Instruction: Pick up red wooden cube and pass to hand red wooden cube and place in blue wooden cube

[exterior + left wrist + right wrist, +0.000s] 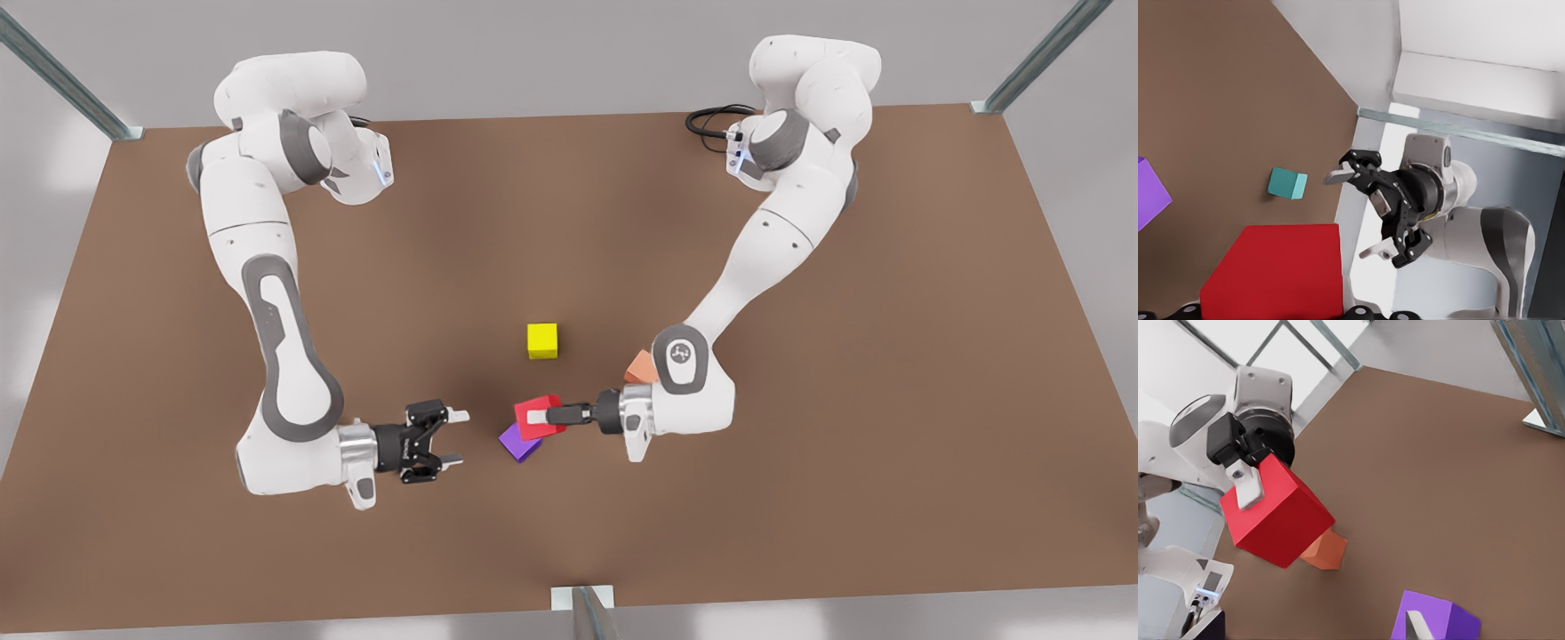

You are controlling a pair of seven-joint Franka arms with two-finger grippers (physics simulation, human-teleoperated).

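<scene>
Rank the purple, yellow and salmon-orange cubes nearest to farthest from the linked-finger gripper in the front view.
From the open right gripper, front view's left:
1. Purple cube, just before its fingers.
2. Yellow cube, mid-table.
3. Salmon-orange cube, beyond the left gripper holding the red wooden cube.

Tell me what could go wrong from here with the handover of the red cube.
1. The left gripper holds the red cube tilted, so the open right gripper may clash with its fingers or get a poor grip.
2. The purple cube lies well below the red one and could be knocked only if that one fell during the pass.
</scene>
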